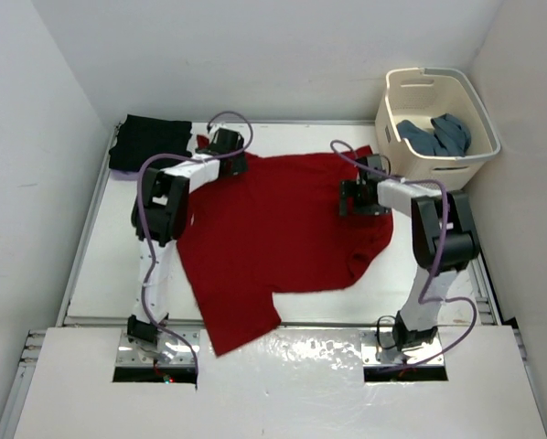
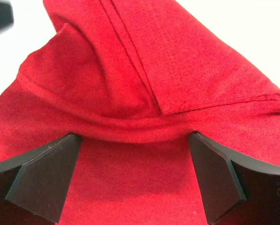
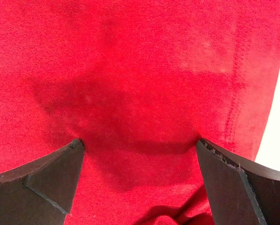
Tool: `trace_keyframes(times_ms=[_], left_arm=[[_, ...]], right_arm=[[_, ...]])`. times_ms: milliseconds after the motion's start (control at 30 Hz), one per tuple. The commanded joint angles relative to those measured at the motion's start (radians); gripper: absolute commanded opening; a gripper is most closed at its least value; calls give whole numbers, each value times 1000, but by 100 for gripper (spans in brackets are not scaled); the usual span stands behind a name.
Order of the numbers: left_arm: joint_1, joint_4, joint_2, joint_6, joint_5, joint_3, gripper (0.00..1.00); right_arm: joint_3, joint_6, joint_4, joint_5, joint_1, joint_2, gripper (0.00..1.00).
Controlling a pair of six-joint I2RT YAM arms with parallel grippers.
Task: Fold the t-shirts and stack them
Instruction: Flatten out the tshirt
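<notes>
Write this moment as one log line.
red shirt: spread out | left claw: open over it | right claw: open over it | black shirt: far left

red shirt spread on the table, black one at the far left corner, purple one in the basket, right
No: the basket holds a teal blue shirt, not a purple one, as the top external view shows. The red shirt is spread on the table, the black shirt at its far left corner.

Red t-shirt [image 1: 283,229] is spread, partly rumpled, across the table [image 1: 104,274]. Black t-shirt [image 1: 150,142] is laid folded at the far-left corner. Teal t-shirt [image 1: 435,135] is bunched inside the basket [image 1: 435,170].
</notes>
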Motion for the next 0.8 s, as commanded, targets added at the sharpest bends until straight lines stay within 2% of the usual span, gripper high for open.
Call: trace_keyframes(times_ms=[0, 100, 200, 267, 433, 567, 633, 667, 767], left_arm=[[38, -49, 154, 62, 68, 183, 100], [41, -95, 254, 119, 106, 441, 100], [41, -125, 296, 159, 99, 556, 100], [41, -164, 282, 153, 109, 595, 100], [26, -100, 51, 128, 116, 362, 100], [-54, -122, -106, 131, -1, 224, 100], [-88, -123, -201, 87, -23, 97, 100], [-97, -106, -269, 70, -16, -19, 100], [-126, 5, -369, 21, 13, -239, 100]], right_arm=[[129, -54, -39, 30, -55, 97, 99], [229, -141, -53, -31, -57, 133, 99], [295, -206, -103, -72, -46, 122, 99], [295, -235, -116, -32, -22, 81, 99], [208, -218, -147, 63, 58, -58, 99], [70, -128, -168, 209, 106, -155, 99], [-13, -50, -165, 227, 107, -207, 99], [-38, -31, -150, 241, 107, -221, 99], [-104, -13, -134, 260, 109, -243, 99]])
